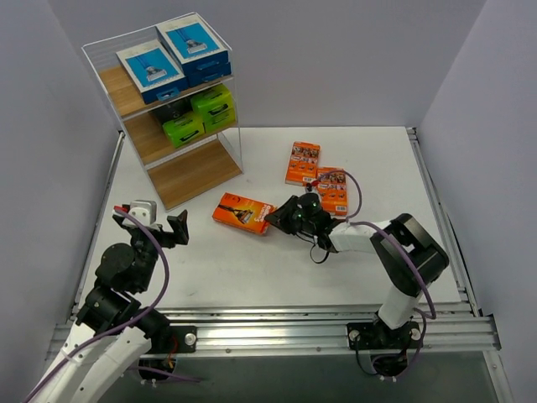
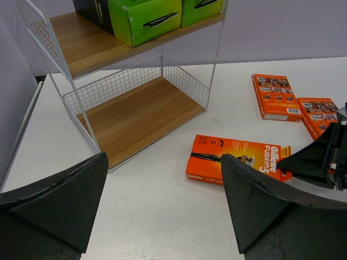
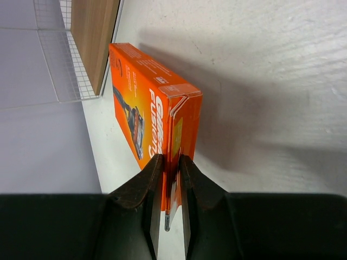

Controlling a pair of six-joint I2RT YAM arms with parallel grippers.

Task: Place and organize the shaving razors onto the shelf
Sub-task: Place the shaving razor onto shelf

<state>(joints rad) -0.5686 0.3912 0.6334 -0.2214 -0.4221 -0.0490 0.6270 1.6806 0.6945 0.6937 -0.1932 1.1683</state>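
Your right hand (image 1: 274, 220) is shut tight on one orange pack (image 1: 239, 210). In the right wrist view, the two black fingers (image 3: 150, 187) pinch the thin flap at the end of this pack (image 3: 146, 103). The gap between them is very small. The pack is held a little above the white counter (image 1: 252, 269), just in front of the shelf (image 1: 195, 172). Its far end points at the shelf's bottom board, but it does not touch it.

Your left hand (image 1: 178, 227) is open wide and holds nothing. It hangs over the counter near the front of the shelf. In the left wrist view, you can see the bottom board (image 2: 141, 116) and the orange pack (image 2: 238, 157) between its two fingers (image 2: 65, 200).

The shelf stands in the far left corner of the counter. Two blue-and-white packs (image 1: 151, 69) (image 1: 195, 46) sit side by side on the top board. Two green-and-black packs (image 1: 183, 128) (image 1: 213, 105) sit side by side on the middle board. The bottom board has no pack on it.

Two more orange packs lie flat on the counter, past your right hand. One (image 1: 303, 162) is farther back. The other (image 1: 332, 190) is just beside it and near your right arm.
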